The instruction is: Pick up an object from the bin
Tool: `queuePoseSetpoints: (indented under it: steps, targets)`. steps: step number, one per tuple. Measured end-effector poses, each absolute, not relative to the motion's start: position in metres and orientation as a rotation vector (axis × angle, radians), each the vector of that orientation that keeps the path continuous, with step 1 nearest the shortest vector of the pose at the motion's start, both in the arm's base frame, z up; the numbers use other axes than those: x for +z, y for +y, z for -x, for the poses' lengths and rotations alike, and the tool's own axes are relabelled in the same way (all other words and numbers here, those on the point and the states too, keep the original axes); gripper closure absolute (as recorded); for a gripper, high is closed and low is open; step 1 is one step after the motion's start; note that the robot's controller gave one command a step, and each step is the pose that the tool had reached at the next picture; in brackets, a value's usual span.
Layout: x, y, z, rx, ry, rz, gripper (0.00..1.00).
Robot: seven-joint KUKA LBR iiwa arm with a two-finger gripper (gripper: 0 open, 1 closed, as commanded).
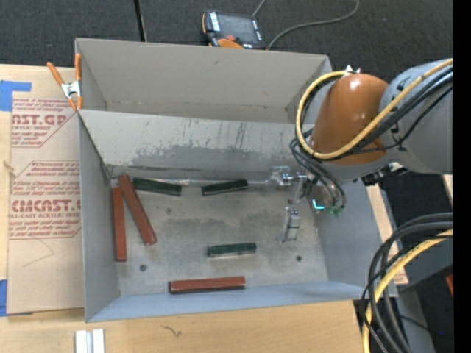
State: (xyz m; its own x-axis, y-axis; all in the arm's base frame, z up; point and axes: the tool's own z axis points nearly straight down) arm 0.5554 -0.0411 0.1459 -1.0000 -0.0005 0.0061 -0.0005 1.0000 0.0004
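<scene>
Claw (290, 234) over scuffed bin floor (184, 223), right of green bar (231, 250)

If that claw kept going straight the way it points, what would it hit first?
Most likely the bare bin floor: the gripper points down at an open patch, and the nearest dark green bar lies off to one side. Depth is unclear.

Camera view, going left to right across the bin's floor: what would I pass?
red-brown stick along the left wall → dark green stick at the back left → dark green stick in the middle → the robot's hand.
</scene>
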Motion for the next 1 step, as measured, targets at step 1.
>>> queuePoseSetpoints:
  steps: [1]
  targets:
    - [0.0689,0.0075,-0.5093,-0.005,-3.131,0.025,0.0]
